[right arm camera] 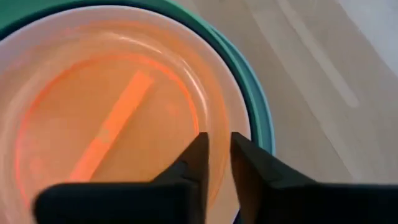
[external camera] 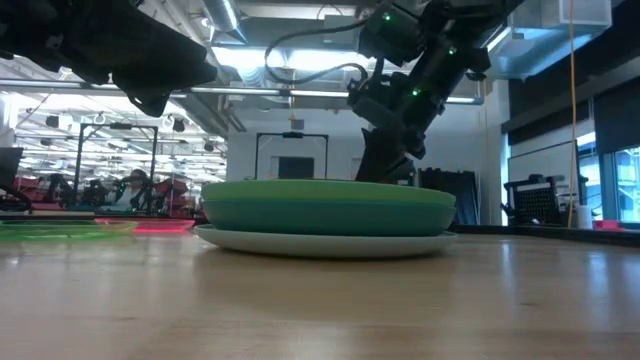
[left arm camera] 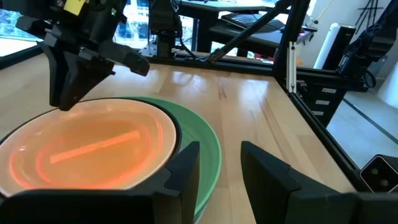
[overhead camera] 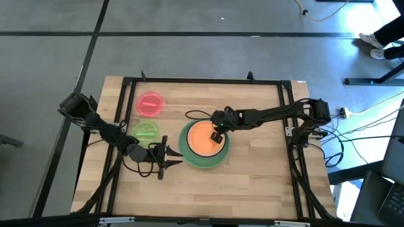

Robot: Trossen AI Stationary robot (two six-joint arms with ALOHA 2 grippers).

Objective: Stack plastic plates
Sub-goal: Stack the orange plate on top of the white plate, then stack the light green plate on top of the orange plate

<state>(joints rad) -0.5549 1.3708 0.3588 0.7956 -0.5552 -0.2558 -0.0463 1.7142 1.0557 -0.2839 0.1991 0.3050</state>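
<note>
A stack of plates (overhead camera: pixel 203 157) stands mid-table: pale grey-blue at the bottom (external camera: pixel 325 243), then teal and light green (external camera: pixel 330 200), with a dark rim and a translucent orange plate (overhead camera: pixel 201 140) on top. My right gripper (overhead camera: pixel 216 136) reaches down onto the orange plate's right side, fingers nearly together. My left gripper (overhead camera: pixel 178 157) hovers open just left of the stack, with its fingers (left arm camera: pixel 186 168) beside the green rim. A red-pink plate (overhead camera: pixel 150 104) and a lime plate (overhead camera: pixel 146 131) lie flat on the table to the left. My right gripper (right arm camera: pixel 217 143) is opening over the orange plate, near the rim (right arm camera: pixel 219 127) on the side toward the table's right. The fingers come from above, slanting down. The plate lies flat on top of the stack.
A black frame (overhead camera: pixel 202 81) runs around the tabletop. Bare wood lies in front of the stack (overhead camera: pixel 221 189) and to its right (overhead camera: pixel 265 157). Cables and a person's feet (overhead camera: pixel 379 44) are on the floor beyond the table.
</note>
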